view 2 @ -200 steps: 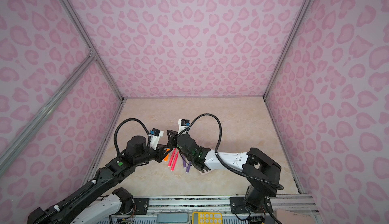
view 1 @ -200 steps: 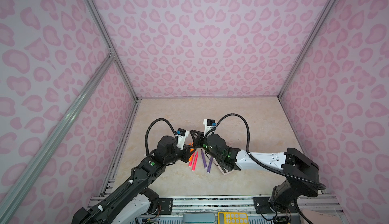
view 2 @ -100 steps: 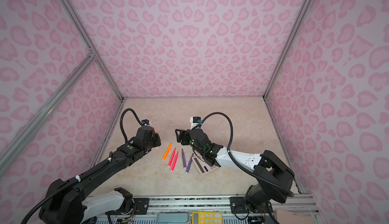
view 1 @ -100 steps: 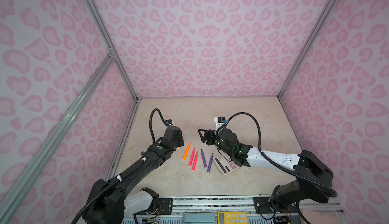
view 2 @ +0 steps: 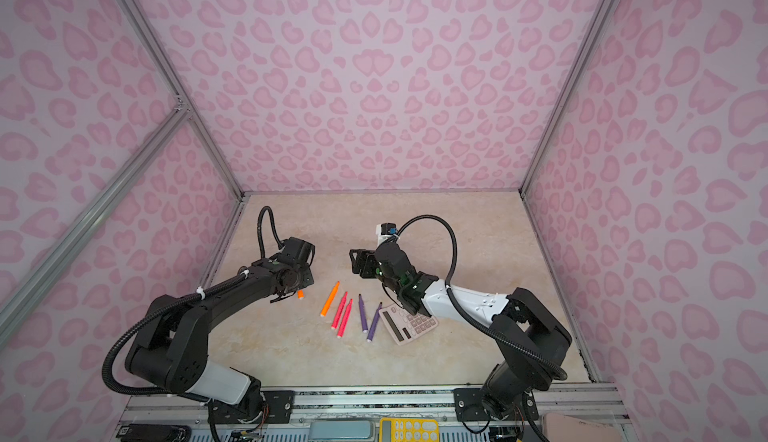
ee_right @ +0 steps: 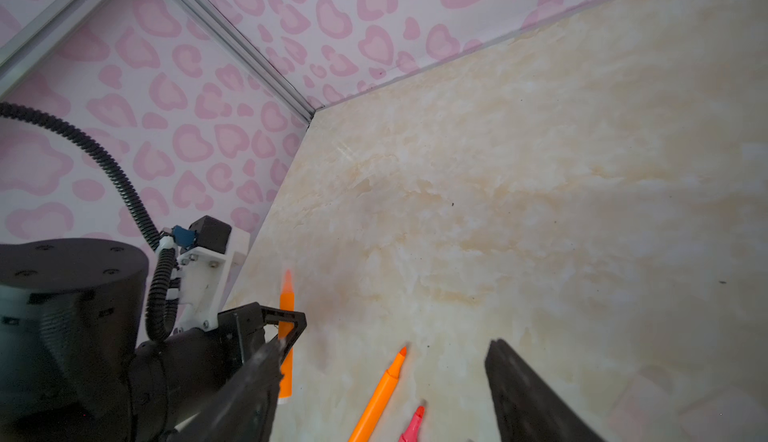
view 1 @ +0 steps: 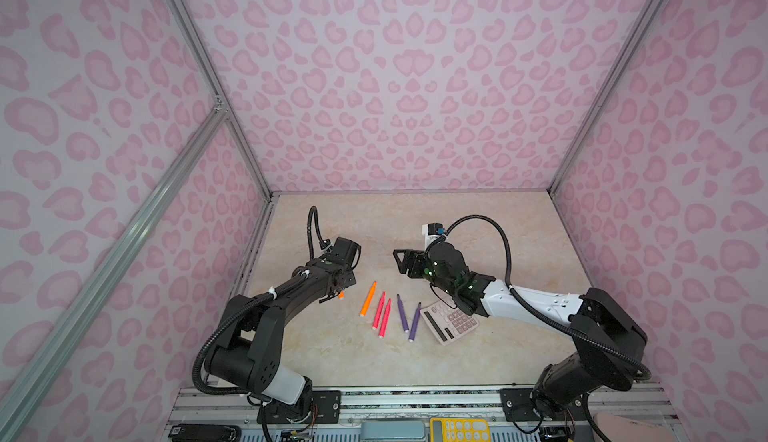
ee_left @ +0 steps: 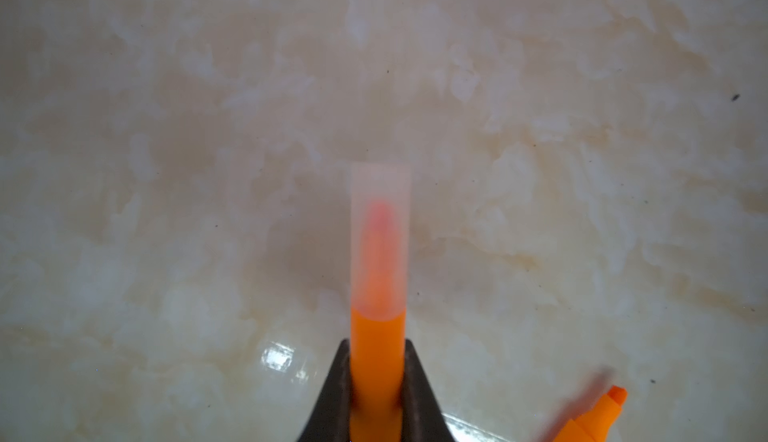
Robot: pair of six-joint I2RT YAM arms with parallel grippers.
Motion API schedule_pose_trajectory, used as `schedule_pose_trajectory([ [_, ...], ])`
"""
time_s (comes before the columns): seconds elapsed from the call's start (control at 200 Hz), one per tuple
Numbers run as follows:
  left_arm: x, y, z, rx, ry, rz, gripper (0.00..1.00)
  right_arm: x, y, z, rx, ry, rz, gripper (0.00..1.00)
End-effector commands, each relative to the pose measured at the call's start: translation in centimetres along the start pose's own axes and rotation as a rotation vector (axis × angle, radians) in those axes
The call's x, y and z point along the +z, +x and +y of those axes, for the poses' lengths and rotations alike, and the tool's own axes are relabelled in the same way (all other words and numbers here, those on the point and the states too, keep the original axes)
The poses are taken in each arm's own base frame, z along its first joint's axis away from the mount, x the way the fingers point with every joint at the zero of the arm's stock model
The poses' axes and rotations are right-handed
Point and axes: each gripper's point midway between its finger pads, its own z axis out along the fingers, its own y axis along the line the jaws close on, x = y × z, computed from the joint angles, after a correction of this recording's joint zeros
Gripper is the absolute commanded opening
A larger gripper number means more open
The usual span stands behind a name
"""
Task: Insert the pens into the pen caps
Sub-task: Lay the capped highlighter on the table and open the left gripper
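Step, as judged: one capping done, five pens left.
- Left gripper (ee_left: 377, 348): clamped on orange pen (ee_left: 377, 327), clear cap (ee_left: 380, 194) over tip; above table (view 1: 374, 219), near left edge.
- Right gripper (ee_right: 388, 341): jaws wide, empty.
- Loose pens (view 1: 378, 310): mid-table toward front edge, beside calculator (view 1: 453, 323).
- Next, likely: set capped pen down, find another cap; none discernible.

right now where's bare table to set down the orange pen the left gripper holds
Widest bare patch: the far table, from the five pens back to the rear wall. A narrower strip lies between the pens and the front rail. Crowded: the middle, pens side by side beside the calculator, partly under the right arm.
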Motion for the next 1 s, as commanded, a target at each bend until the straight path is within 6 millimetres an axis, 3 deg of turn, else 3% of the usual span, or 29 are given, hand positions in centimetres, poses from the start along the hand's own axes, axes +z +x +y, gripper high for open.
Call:
schedule_pose_trajectory([
  [0.0, 0.8, 0.7, -0.1, 0.009, -0.016, 0.054, 0.04, 0.1, 0.6, -0.6, -0.004, 0.012, 0.027, 0.78],
  [0.26, 2.7, 2.1, -1.6, 0.037, 0.011, 0.143, 0.04, -0.2, 0.1, -1.4, 0.007, 0.023, 0.005, 0.78],
  [0.475, 3.2, 2.4, -2.0, 0.043, 0.023, 0.164, 0.18, -0.3, -0.1, -1.6, 0.013, 0.02, 0.004, 0.78],
  [0.725, 2.3, 1.8, -2.0, 0.043, 0.042, 0.135, 0.43, -0.4, -0.3, -1.8, 0.024, 0.016, 0.006, 0.78],
  [0.875, 1.2, 1.1, -2.4, 0.048, 0.075, 0.097, 0.45, -0.4, -0.1, -2.2, 0.024, 0.022, 0.003, 0.78],
  [0.995, -1.4, -0.1, -3.1, 0.082, 0.123, -0.001, 0.46, -0.4, -0.3, -2.3, 0.03, 0.021, 0.003, 0.78],
])
